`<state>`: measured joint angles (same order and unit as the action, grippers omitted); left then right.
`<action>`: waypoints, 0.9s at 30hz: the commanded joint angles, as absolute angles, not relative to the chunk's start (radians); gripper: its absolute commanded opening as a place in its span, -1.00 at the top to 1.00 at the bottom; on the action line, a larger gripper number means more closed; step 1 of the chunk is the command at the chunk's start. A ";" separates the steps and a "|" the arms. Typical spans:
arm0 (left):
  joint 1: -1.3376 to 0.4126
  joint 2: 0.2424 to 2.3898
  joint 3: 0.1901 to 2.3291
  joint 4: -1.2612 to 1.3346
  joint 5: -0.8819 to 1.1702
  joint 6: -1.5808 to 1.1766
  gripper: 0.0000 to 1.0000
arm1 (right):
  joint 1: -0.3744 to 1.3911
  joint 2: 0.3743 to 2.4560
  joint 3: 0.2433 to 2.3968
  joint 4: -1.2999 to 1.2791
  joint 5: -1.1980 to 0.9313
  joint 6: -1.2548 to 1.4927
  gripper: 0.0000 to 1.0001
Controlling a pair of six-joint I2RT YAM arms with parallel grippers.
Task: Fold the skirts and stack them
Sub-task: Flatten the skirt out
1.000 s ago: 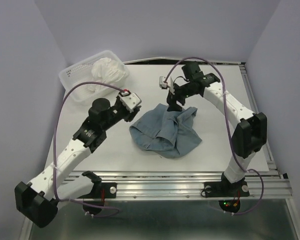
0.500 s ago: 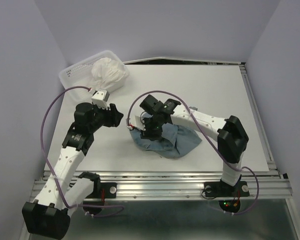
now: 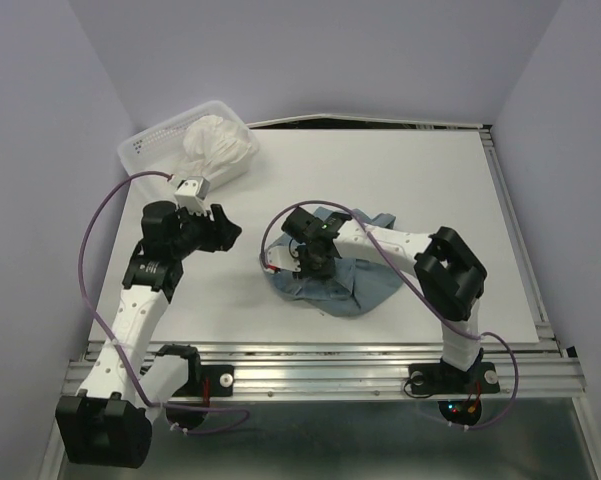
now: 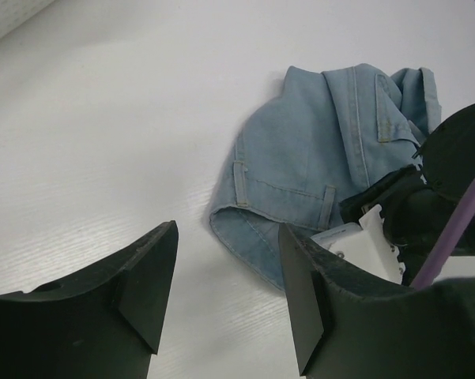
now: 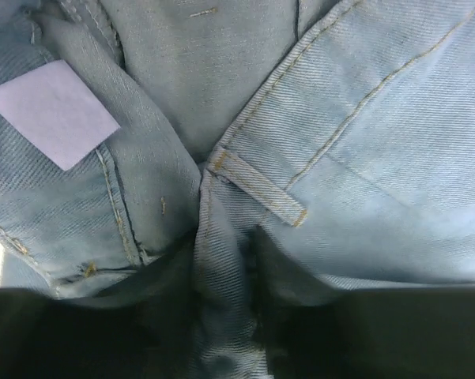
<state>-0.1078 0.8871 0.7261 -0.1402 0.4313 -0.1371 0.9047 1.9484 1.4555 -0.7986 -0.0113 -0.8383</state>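
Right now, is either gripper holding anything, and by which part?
Right gripper pinches a fold of the blue skirt below a belt loop; left gripper holds nothing.

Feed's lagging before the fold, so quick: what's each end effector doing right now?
Left end effector: open, holding nothing.
Right end effector: closed on a fold of the blue skirt.
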 commanded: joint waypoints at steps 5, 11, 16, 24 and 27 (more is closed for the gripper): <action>-0.078 0.823 0.723 -0.074 0.641 0.118 -0.21 | 0.910 1.928 1.555 -0.721 0.103 -0.760 0.99; -0.112 0.846 0.770 -0.422 0.862 0.801 -0.13 | 0.850 1.930 1.747 -0.742 0.083 -0.635 0.99; -0.158 0.862 0.698 -0.629 0.726 1.261 -0.04 | 0.758 1.953 1.855 -0.837 0.025 -0.581 0.63; -0.204 0.913 0.611 -0.471 0.626 1.354 -0.03 | 0.744 1.977 1.789 -0.946 -0.159 -0.568 0.99; -0.204 0.916 0.582 -0.387 0.620 1.358 -0.02 | 0.744 1.904 1.654 -0.942 -0.212 -0.546 0.99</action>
